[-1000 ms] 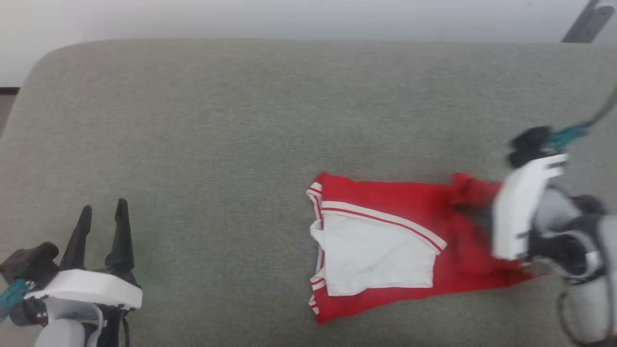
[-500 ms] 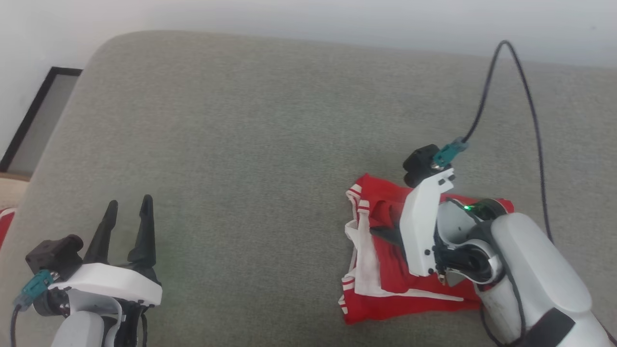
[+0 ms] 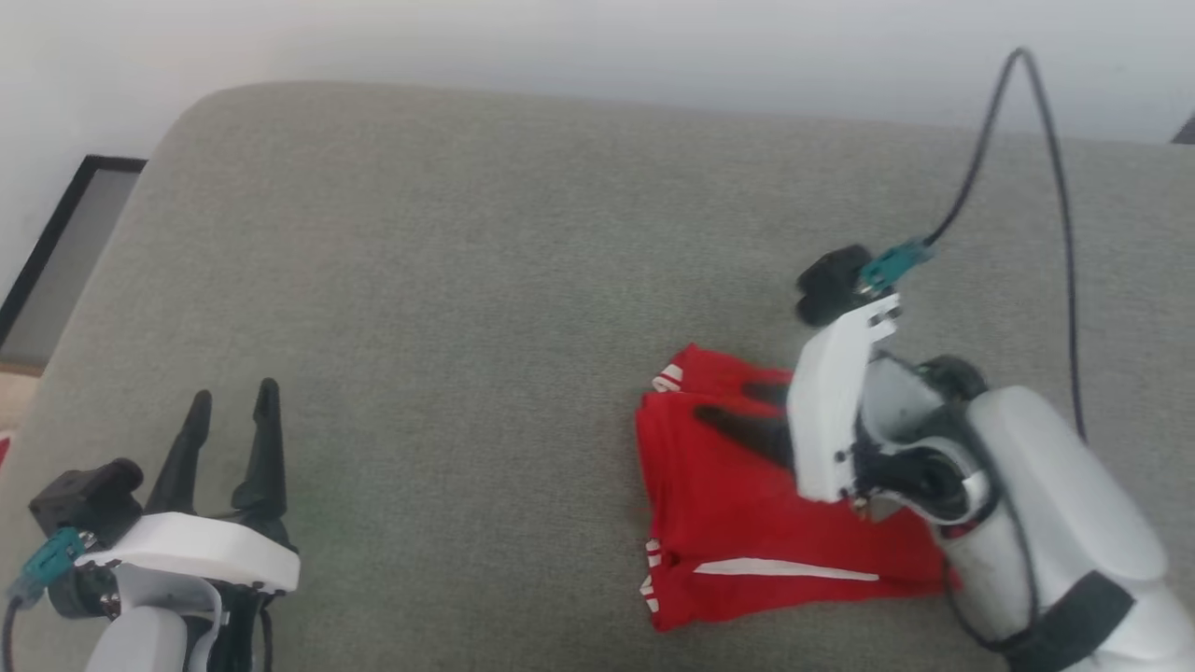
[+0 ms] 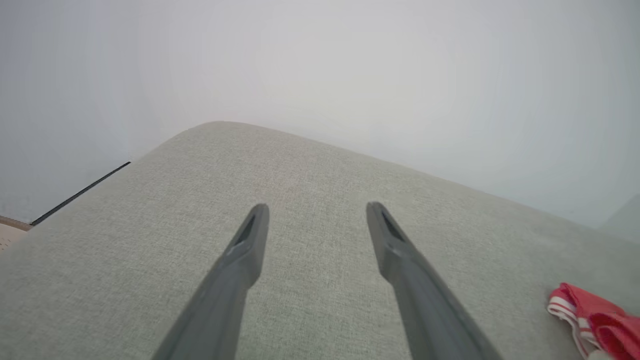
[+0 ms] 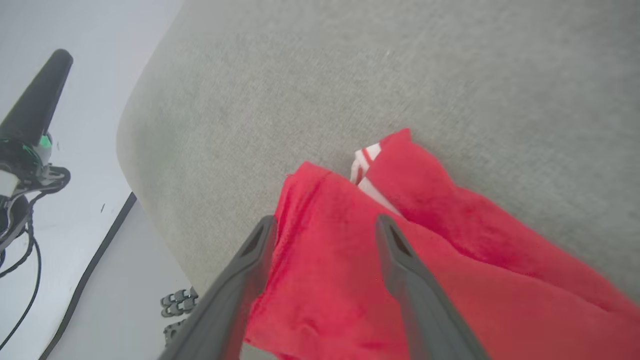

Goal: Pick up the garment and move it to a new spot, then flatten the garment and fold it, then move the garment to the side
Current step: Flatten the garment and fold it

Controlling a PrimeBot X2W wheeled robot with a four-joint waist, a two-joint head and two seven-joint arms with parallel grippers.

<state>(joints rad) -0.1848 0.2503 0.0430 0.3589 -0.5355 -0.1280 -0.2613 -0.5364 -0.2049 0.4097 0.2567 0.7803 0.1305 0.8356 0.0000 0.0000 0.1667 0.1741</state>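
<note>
So the red jersey (image 3: pixel 747 523) sits folded on the right half of the grey cushion (image 3: pixel 448 280), long axis side to side, striped trim ends pointing cushion-left. My right gripper (image 3: pixel 726 403) is right on top of it, fingers spread wide, not pinching. My left gripper (image 3: pixel 233 397) is wide too, at the cushion's front-left.

A grey fabric cushion (image 3: pixel 467 280) with a rounded corner stands against a plain white wall (image 3: pixel 560 37). A dark-framed panel (image 3: pixel 58 250) sits at its left. Light is soft and even.
</note>
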